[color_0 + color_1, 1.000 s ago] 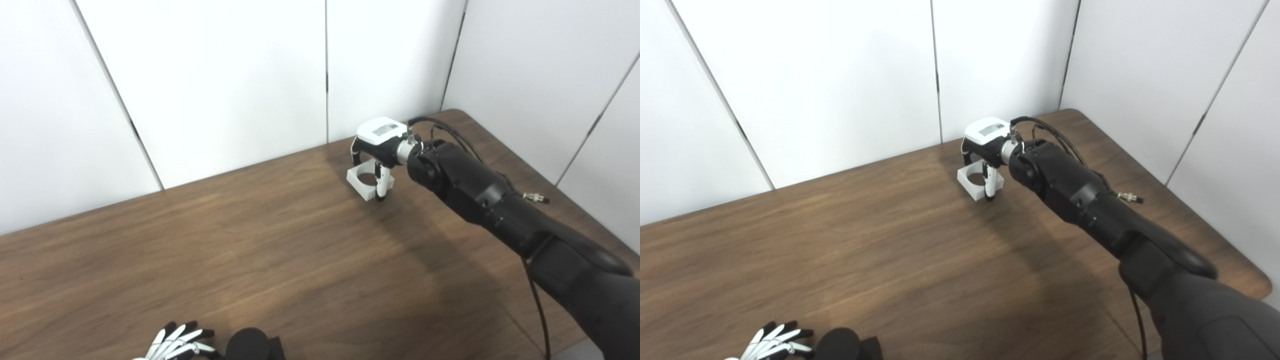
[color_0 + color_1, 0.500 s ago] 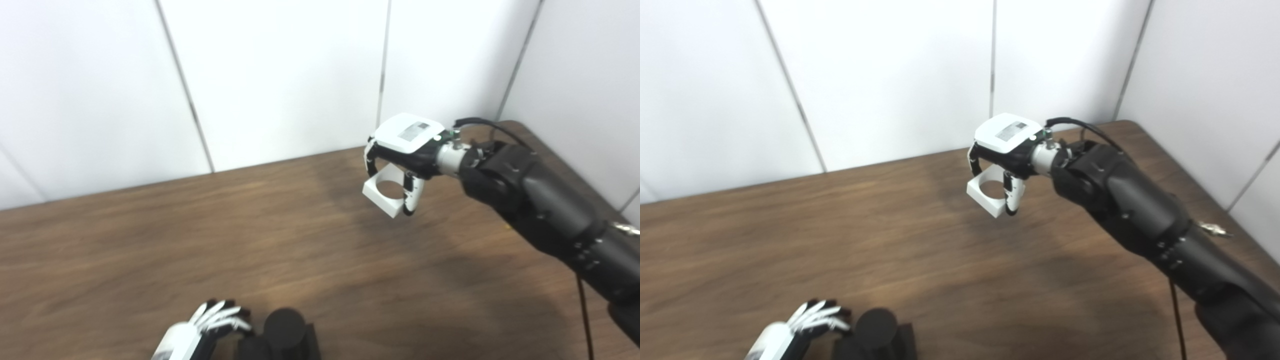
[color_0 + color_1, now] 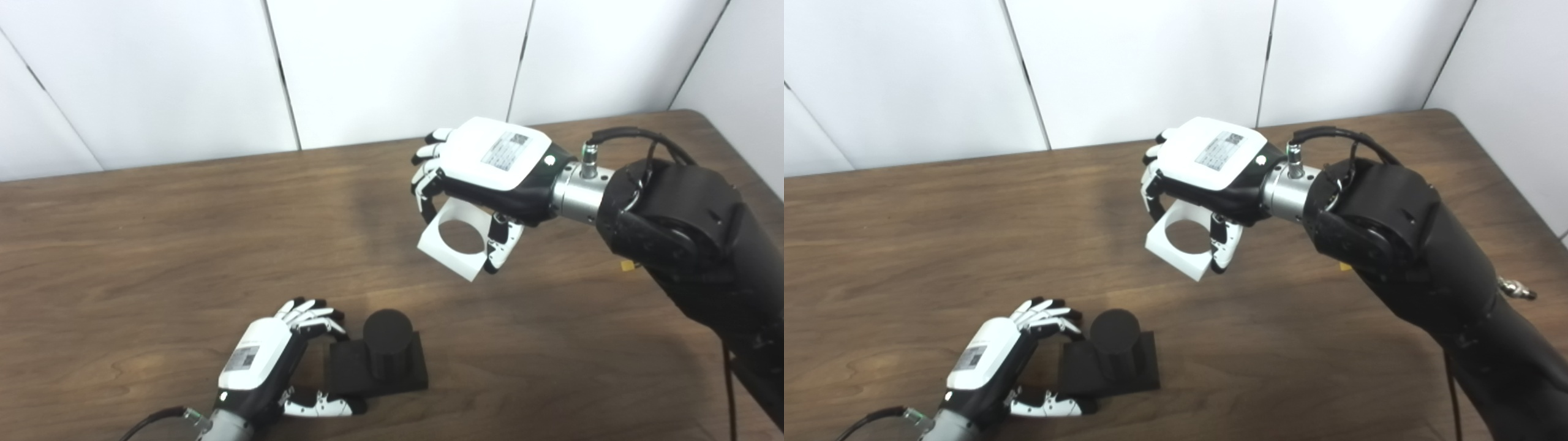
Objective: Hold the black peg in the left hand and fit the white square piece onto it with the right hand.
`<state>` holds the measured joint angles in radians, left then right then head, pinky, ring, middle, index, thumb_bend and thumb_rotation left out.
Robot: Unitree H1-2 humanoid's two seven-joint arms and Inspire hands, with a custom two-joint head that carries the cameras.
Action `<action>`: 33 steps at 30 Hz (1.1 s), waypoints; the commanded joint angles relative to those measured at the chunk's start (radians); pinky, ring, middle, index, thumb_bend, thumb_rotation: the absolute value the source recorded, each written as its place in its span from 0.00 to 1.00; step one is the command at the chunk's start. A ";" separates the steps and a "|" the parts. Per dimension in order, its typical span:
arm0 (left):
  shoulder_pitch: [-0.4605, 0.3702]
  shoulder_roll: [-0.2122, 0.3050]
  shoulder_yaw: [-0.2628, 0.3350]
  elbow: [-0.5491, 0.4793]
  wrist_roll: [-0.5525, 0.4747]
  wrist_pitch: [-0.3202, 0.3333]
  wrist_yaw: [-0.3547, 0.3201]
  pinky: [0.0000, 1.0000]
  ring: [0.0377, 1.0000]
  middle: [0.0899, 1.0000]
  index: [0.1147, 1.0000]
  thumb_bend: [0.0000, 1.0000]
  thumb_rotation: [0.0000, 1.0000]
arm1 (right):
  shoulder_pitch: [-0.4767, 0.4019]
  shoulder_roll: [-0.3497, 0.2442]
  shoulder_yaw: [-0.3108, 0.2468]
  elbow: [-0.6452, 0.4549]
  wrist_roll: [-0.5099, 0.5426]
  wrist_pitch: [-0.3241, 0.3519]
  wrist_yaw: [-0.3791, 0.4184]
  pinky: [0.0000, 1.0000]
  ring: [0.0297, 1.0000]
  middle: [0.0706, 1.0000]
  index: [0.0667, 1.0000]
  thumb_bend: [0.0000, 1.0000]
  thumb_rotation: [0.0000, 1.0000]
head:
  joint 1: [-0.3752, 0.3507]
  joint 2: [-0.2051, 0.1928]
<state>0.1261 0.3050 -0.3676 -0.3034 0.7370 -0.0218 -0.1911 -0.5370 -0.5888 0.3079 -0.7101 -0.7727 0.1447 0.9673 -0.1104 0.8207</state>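
Above wooden table (image 3: pixel 153 245), white square piece (image 3: pixel 456 242) newly lifted.

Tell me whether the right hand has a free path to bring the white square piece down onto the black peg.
Probably yes. The right hand holds the white square piece in the air, the black peg stands uncovered, and the left hand sits at its base's side.

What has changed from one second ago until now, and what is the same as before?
The right hand lifted the white square piece off the table and carried it nearer, toward the black peg; it stays shut on the piece. The camera also turned, so more of the left hand shows. That hand still sits at the peg's base, and the peg still stands on the table.
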 commanded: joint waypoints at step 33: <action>-0.024 -0.032 -0.050 -0.024 0.049 0.068 -0.077 0.97 0.89 0.78 0.42 0.52 0.05 | 0.043 0.204 0.065 -0.056 -0.037 -0.018 0.121 0.98 0.91 0.78 0.45 0.52 0.13 | 0.022 0.039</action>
<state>0.1086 0.2773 -0.3944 -0.3238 0.7736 0.0332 -0.2171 -0.4661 -0.3909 0.3811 -0.7571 -0.8131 0.1432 1.1084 -0.0875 0.8590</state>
